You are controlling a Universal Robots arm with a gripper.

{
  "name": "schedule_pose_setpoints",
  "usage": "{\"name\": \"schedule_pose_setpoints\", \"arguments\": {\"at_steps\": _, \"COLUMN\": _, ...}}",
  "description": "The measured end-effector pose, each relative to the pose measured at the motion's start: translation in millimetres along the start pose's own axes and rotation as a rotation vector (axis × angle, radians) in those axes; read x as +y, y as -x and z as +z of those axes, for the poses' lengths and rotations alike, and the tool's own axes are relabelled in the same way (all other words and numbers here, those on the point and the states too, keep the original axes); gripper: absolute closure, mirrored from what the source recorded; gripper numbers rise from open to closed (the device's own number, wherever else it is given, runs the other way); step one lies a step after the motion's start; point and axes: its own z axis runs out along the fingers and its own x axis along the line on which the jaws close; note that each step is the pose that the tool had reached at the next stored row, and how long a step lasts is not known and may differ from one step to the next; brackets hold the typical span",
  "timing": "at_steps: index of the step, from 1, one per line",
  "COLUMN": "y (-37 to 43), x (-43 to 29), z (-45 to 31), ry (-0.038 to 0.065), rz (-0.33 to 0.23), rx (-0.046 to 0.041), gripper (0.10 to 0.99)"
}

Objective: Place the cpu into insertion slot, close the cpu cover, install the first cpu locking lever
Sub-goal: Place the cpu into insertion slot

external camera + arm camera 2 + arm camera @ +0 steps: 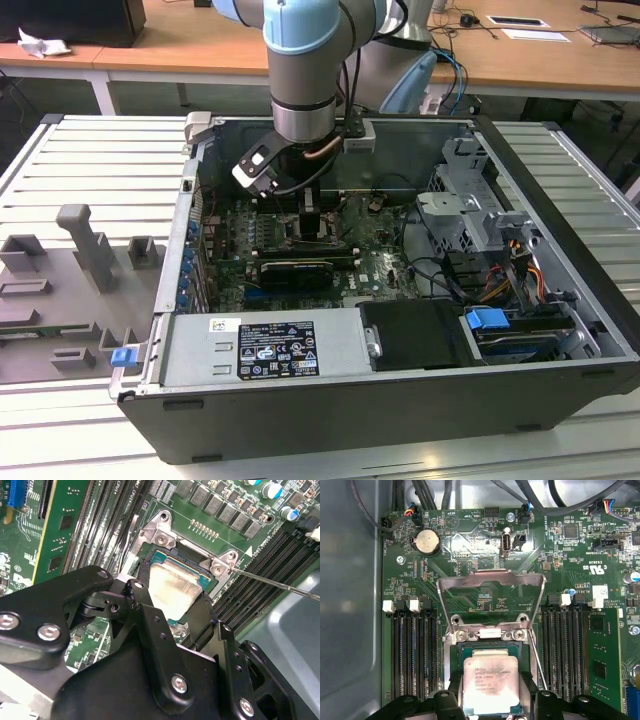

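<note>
Gripper (pixel 492 701), inside an open computer case (pixel 300 440): clenched on the cpu (pixel 491 682), one black finger (pixel 136 596) against each of two opposite sides. Cpu: metal top up, lying in the socket near the middle of the motherboard (pixel 485 535), between two banks of memory slots (pixel 412 645). Cpu cover (pixel 490 578): swung open, tipped back from its hinge at the socket edge. Locking lever (pixel 280 582): thin wire, unlatched, angled away from the socket corner.

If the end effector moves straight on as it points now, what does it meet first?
Most likely the cpu, lying at the socket right under the end effector; the cpu cover stands open, outside that line. Depth is unclear.
</note>
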Motion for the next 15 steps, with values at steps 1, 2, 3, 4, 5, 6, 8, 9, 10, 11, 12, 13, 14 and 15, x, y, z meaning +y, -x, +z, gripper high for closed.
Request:
{"name": "schedule_pose_setpoints", "arguments": {"at_steps": 1, "y": 0.0, "x": 0.0, "z": 0.1, "ry": 0.000, "rz": 0.000, "rx": 0.0000, "gripper": 0.553}}
{"name": "schedule_pose_setpoints", "arguments": {"at_steps": 2, "y": 0.0, "x": 0.0, "z": 0.1, "ry": 0.000, "rz": 0.000, "rx": 0.0000, "gripper": 0.537}}
{"name": "schedule_pose_setpoints", "arguments": {"at_steps": 3, "y": 0.0, "x": 0.0, "z": 0.1, "ry": 0.000, "rz": 0.000, "rx": -0.0001, "gripper": 0.537}}
{"name": "schedule_pose_setpoints", "arguments": {"at_steps": 4, "y": 0.0, "x": 0.0, "z": 0.2, "ry": 0.000, "rz": 0.000, "rx": 0.0000, "gripper": 0.537}}
{"name": "schedule_pose_setpoints", "arguments": {"at_steps": 5, "y": 0.0, "x": 0.0, "z": 0.2, "ry": 0.000, "rz": 0.000, "rx": -0.0001, "gripper": 0.537}}
{"name": "schedule_pose_setpoints", "arguments": {"at_steps": 6, "y": 0.0, "x": 0.0, "z": 0.3, "ry": 0.000, "rz": 0.000, "rx": -0.0001, "gripper": 0.475}}
{"name": "schedule_pose_setpoints", "arguments": {"at_steps": 8, "y": 0.0, "x": 0.1, "z": 0.3, "ry": 0.000, "rz": 0.000, "rx": -0.0002, "gripper": 0.475}}
{"name": "schedule_pose_setpoints", "arguments": {"at_steps": 9, "y": 0.1, "x": 0.3, "z": 0.4, "ry": 0.000, "rz": 0.000, "rx": 0.0000, "gripper": 0.475}}
{"name": "schedule_pose_setpoints", "arguments": {"at_steps": 10, "y": 0.1, "x": 0.3, "z": 0.4, "ry": 0.000, "rz": 0.000, "rx": 0.0001, "gripper": 0.475}}
{"name": "schedule_pose_setpoints", "arguments": {"at_steps": 11, "y": 0.2, "x": 0.2, "z": 0.3, "ry": 0.000, "rz": 0.000, "rx": -0.0003, "gripper": 0.475}}
{"name": "schedule_pose_setpoints", "arguments": {"at_steps": 12, "y": 0.2, "x": 0.3, "z": 0.3, "ry": 0.000, "rz": 0.000, "rx": -0.0002, "gripper": 0.557}}
{"name": "schedule_pose_setpoints", "arguments": {"at_steps": 13, "y": 0.3, "x": 0.3, "z": 0.3, "ry": 0.000, "rz": 0.000, "rx": -0.0002, "gripper": 0.557}}
{"name": "schedule_pose_setpoints", "arguments": {"at_steps": 14, "y": 0.3, "x": 0.3, "z": 0.3, "ry": 0.000, "rz": 0.000, "rx": -0.0001, "gripper": 0.557}}
{"name": "schedule_pose_setpoints", "arguments": {"at_steps": 15, "y": 0.3, "x": 0.3, "z": 0.3, "ry": 0.000, "rz": 0.000, "rx": -0.0001, "gripper": 0.557}}
